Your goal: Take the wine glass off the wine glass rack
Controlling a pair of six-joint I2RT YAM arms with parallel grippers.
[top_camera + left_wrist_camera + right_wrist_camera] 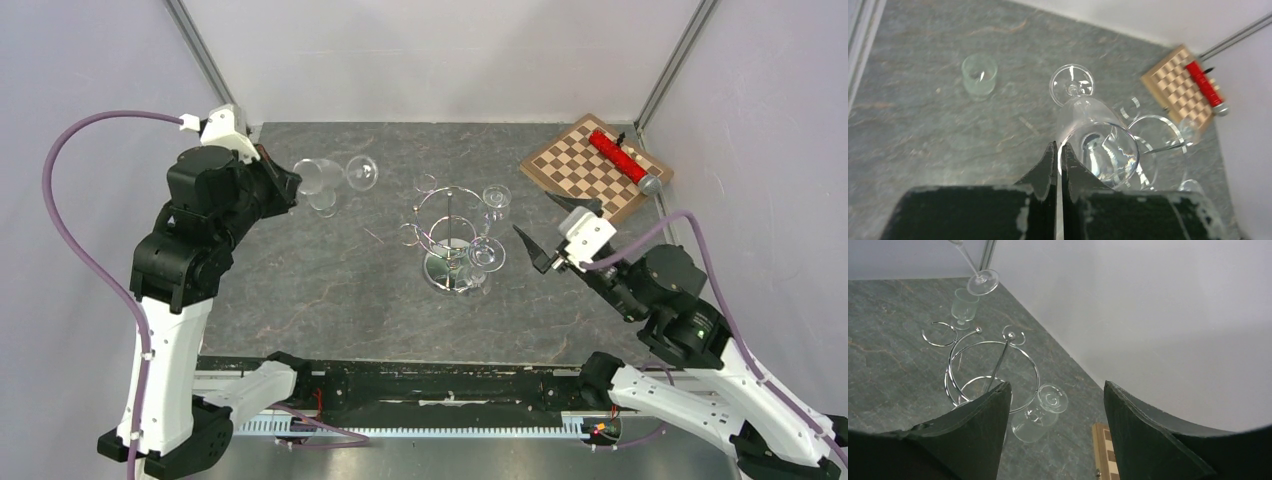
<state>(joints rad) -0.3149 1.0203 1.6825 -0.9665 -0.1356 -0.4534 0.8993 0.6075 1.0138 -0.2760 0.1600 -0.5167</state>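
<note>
One clear stemmed wine glass [1098, 145] hangs rim-pinched in the left gripper [1058, 148], safely off the chrome wire rack [447, 270]; the right gripper [532, 212] gapes empty.

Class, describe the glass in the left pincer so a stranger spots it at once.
Find the rack mid-table, then the left pincer to its left. The glass is clamped there by its rim, tipped sideways in the air; its frosted neighbour stands upright on the table.
</note>
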